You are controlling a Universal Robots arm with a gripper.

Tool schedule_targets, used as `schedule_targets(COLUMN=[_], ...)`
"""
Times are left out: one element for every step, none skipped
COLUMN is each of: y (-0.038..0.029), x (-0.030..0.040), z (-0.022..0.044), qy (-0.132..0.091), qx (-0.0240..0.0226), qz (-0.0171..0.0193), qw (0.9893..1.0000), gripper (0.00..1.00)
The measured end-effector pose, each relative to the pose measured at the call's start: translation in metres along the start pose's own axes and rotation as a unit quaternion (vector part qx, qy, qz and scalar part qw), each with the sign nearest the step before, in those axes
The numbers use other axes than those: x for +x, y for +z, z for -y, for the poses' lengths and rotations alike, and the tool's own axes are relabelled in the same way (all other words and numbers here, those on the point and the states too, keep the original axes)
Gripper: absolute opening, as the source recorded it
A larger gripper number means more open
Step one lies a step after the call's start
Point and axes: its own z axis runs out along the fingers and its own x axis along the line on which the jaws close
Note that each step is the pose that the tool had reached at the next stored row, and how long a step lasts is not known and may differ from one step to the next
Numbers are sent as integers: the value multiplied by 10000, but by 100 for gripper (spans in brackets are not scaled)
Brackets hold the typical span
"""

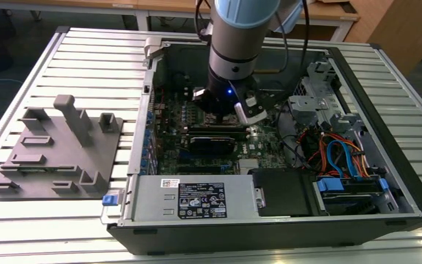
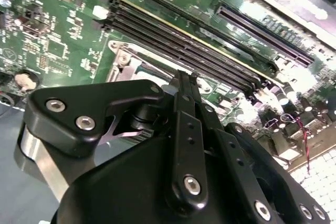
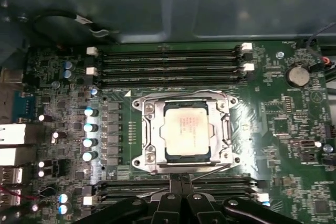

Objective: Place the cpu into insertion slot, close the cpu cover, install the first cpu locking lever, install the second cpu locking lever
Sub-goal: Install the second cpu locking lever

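We see the cpu [image 3: 185, 130] already seated in the insertion slot [image 3: 167, 157], its pale metal top showing through the window of the cpu cover [image 3: 148, 132], which lies flat over it in the first wrist view. So the first two steps look done. A thin wire lever [image 3: 210, 170] runs slantwise along the edge of the socket nearest the gripper [image 3: 180, 183]; we judge that at least one lever is still to be latched, though we cannot tell from these pictures whether either lever is hooked under its tab.

The jaws are together, their tips meeting in a narrow point just beside that edge of the socket, above the row of long black memory slots [image 3: 220, 184]. They hold nothing that we can see. In the second wrist view the same closed tips [image 2: 185, 80] hover over a corner of the socket frame [image 2: 122, 56]. In the exterior view the arm reaches down into the open computer case [image 1: 387, 104], which lies on its side on the slatted worktop [image 1: 64, 55], with a grey fixture block [image 1: 57, 148] well apart toward the exterior view's left.

As for writing, there is faint print on the cpu's top and a white sticker [image 1: 200, 200] on the power supply housing, but we leave both unread.
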Motion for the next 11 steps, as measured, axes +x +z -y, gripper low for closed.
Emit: schedule_targets(y=[6,14,20,27,33,39,44,51,56,58,59], x=[12,23,35,48,63,77,91,105,124,141,153], z=[7,15,23,30,37,43,49,54,60,67,75], qy=[0,0,0,0,0,0,0,0,0,0,0], qx=[-5,-10,-15,-22,-31,-39,-47,-55,-64,-71,-75], qz=[0,-1,-1,-1,-2,-2,-3,-3,-3,-4,-4], qw=[10000,10000,10000,10000,10000,10000,10000,10000,10000,10000,10000], gripper=[11,11,11,11,11,11,11,11,11,11,11])
